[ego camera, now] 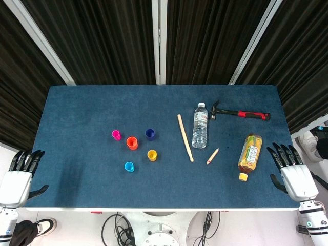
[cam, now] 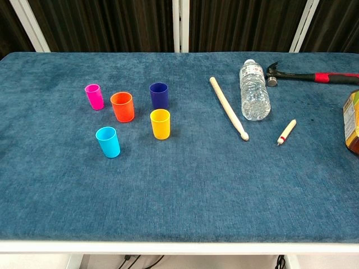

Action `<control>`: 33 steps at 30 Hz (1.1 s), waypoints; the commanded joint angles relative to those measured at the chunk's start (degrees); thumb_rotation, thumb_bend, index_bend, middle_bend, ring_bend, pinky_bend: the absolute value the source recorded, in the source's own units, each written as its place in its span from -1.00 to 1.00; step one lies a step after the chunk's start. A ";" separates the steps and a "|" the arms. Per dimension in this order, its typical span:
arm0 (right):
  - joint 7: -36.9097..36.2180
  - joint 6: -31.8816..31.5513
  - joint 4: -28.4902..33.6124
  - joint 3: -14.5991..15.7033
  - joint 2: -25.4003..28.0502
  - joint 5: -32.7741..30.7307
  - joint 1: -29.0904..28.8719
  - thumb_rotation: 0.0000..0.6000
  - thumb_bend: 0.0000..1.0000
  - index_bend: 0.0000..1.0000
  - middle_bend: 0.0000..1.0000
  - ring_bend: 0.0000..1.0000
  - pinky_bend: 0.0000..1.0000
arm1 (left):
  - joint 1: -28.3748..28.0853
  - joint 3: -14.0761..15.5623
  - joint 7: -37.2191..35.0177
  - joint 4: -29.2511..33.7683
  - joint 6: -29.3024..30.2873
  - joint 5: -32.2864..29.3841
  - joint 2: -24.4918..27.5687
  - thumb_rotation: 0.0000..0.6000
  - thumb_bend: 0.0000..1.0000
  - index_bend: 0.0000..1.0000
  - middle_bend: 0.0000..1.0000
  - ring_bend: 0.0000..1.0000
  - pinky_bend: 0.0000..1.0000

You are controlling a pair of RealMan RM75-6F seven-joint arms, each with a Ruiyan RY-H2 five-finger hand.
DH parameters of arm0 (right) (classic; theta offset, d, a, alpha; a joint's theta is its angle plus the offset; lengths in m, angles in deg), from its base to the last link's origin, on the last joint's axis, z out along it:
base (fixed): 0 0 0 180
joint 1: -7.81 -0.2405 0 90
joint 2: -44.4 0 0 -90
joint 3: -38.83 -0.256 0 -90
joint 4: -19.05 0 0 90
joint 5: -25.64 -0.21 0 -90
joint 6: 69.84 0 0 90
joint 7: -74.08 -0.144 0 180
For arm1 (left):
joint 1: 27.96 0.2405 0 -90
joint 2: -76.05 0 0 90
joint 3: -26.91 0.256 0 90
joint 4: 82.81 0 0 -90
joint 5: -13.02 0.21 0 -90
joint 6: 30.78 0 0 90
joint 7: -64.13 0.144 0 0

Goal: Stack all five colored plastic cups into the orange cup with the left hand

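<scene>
Five small cups stand upright and apart on the blue table (ego camera: 92, 128), left of centre: a pink cup (ego camera: 116, 135) (cam: 94, 96), an orange cup (ego camera: 132, 143) (cam: 123, 106), a dark blue cup (ego camera: 149, 134) (cam: 159, 96), a yellow cup (ego camera: 152, 155) (cam: 160, 123) and a light blue cup (ego camera: 129, 166) (cam: 107, 142). My left hand (ego camera: 19, 177) hovers off the table's front left corner, fingers spread, holding nothing. Beside the front right corner my right hand (ego camera: 292, 171) is also spread and empty. Neither hand shows in the chest view.
Right of the cups lie a wooden stick (ego camera: 185, 137) (cam: 228, 107), a clear water bottle (ego camera: 200, 124) (cam: 253, 89), a hammer (ego camera: 241, 113) (cam: 311, 75), a short pencil (ego camera: 212, 156) (cam: 286, 131) and a tea bottle (ego camera: 249, 156) (cam: 352, 120).
</scene>
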 commanded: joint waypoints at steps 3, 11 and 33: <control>-0.05 0.01 -0.13 -0.06 0.05 -0.26 0.06 1.00 -0.35 -1.00 -1.00 -1.00 -1.00 | 0.12 -0.03 -0.18 0.02 0.15 -0.06 0.16 1.00 -0.87 -0.83 -0.79 -1.00 -1.00; -0.87 -0.14 -0.52 -0.26 0.10 -0.74 0.18 1.00 -0.35 -1.00 -1.00 -1.00 -1.00 | -2.18 -0.80 1.10 1.70 -1.20 1.88 1.10 1.00 -0.86 -0.83 -0.79 -1.00 -1.00; -2.45 0.79 -2.48 -0.14 -0.34 -1.57 0.06 1.00 -0.35 -1.00 -1.00 -1.00 -1.00 | -37.78 -17.47 6.23 15.23 -39.32 -19.82 1.29 1.00 -0.81 -0.79 -0.79 -1.00 -1.00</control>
